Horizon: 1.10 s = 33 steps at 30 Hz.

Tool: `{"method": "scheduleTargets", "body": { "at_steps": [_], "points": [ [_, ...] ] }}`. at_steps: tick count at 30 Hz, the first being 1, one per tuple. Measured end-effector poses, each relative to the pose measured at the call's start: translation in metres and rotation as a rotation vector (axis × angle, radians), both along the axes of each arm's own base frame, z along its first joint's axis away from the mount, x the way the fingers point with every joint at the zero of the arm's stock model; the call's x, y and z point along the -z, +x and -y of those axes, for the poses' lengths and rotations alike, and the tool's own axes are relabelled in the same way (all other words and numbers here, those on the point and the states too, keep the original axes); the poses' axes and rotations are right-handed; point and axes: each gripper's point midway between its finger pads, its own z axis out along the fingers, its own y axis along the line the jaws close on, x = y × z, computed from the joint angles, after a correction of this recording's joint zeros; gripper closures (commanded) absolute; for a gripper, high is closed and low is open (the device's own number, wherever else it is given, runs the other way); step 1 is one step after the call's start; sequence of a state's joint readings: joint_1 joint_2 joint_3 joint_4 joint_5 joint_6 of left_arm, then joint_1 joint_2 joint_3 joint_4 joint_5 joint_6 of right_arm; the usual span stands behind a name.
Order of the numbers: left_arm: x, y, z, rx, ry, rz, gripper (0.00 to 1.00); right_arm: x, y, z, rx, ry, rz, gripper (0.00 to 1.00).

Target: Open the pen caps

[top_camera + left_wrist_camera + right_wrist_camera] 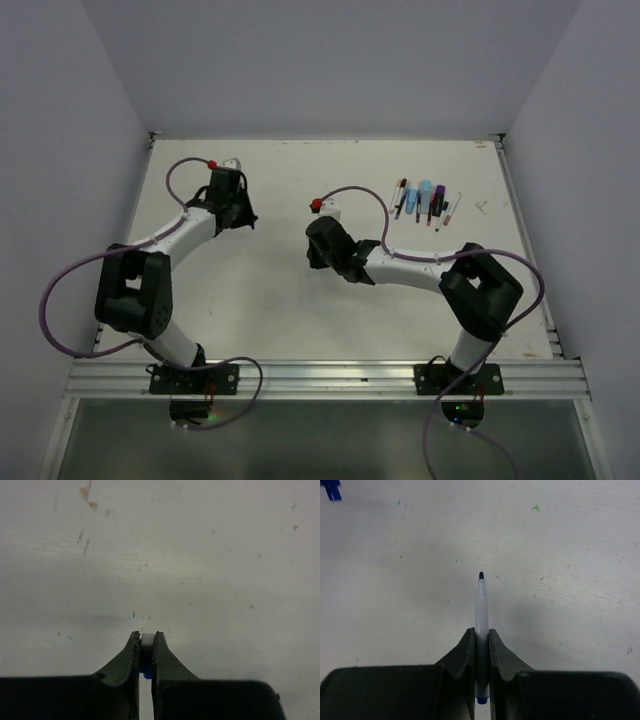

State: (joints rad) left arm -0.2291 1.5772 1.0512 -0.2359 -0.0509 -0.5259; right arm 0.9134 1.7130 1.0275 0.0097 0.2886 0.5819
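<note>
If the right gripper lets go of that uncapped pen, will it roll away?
The pen looks round and slim, so it would probably roll on the flat table. Its straight body seems stiff and light. The bare tip could mark whatever it touches.

Uncapped white pen (pixel 481 605) — cap (pixel 147 641) apart

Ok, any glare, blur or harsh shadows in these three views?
Top external: even, diffuse light, no glare; the cluster of thin pens is too small to resolve. Left wrist: black left hand, pinching a small white plastic piece, nearly silhouetted. Right wrist: white blue-tipped pen sharp, soft shadow beside it.
</note>
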Motion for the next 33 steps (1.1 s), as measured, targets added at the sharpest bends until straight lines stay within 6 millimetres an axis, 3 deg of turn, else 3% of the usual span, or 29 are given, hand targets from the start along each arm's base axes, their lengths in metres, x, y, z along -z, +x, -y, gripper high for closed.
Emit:
{"method": "scheduleTargets", "body": {
  "at_steps": [4, 9, 14, 18, 24, 29, 33],
  "points": [
    [0.048, -0.022, 0.011, 0.045, 0.019, -0.169, 0.95, 0.016, 0.010, -0.004, 0.052, -0.039, -0.027, 0.97],
    [0.074, -0.042, 0.036, 0.121, 0.028, -0.262, 0.92, 0.037, 0.019, -0.007, 0.113, -0.070, -0.060, 0.90],
    [0.079, -0.047, 0.043, 0.138, 0.022, -0.281, 0.80, 0.059, 0.019, -0.002, 0.151, -0.109, -0.094, 0.79],
    [0.080, -0.048, 0.043, 0.136, 0.022, -0.286, 0.73, 0.059, 0.022, -0.003, 0.173, -0.100, -0.093, 0.65],
    [0.085, -0.052, 0.042, 0.136, 0.026, -0.299, 0.57, 0.057, 0.024, -0.006, 0.182, -0.087, -0.093, 0.52],
    [0.085, -0.053, 0.041, 0.134, 0.026, -0.301, 0.50, 0.054, 0.023, -0.003, 0.181, -0.102, -0.093, 0.40],
    [0.085, -0.053, 0.041, 0.135, 0.027, -0.302, 0.44, 0.037, 0.025, 0.010, 0.190, -0.127, -0.074, 0.31]
  ]
}}
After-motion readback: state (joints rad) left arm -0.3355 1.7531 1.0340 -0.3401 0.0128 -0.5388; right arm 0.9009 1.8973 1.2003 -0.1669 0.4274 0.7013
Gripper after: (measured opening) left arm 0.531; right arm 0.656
